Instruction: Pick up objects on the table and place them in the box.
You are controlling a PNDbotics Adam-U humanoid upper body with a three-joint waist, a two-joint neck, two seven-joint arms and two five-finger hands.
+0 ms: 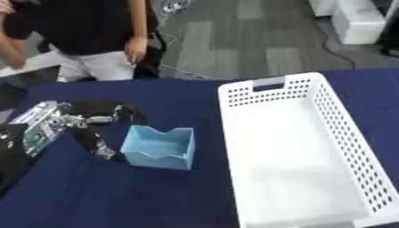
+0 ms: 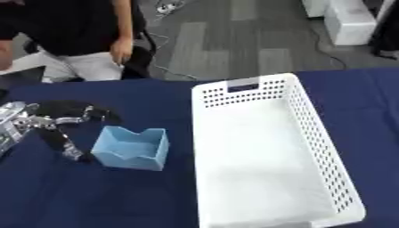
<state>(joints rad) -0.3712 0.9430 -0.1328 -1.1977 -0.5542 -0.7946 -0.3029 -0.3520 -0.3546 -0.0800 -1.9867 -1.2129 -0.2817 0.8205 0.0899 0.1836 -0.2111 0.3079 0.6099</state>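
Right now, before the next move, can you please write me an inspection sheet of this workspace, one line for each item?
Surface: table under a dark blue cloth.
Job's things: small light blue open-topped box, upright on the cloth, left of the large white perforated plastic basket; the basket looks empty.
Clutter: nothing seen.
Hands: left hand, black with silver parts, fingers spread open beside the blue box, holding nothing; whether it touches the box I cannot tell. Right hand not in view.
Cables: cables lie on the grey floor beyond the table.
Surroundings: a person sits at the far left edge, not touching the things; white boxes on the floor.
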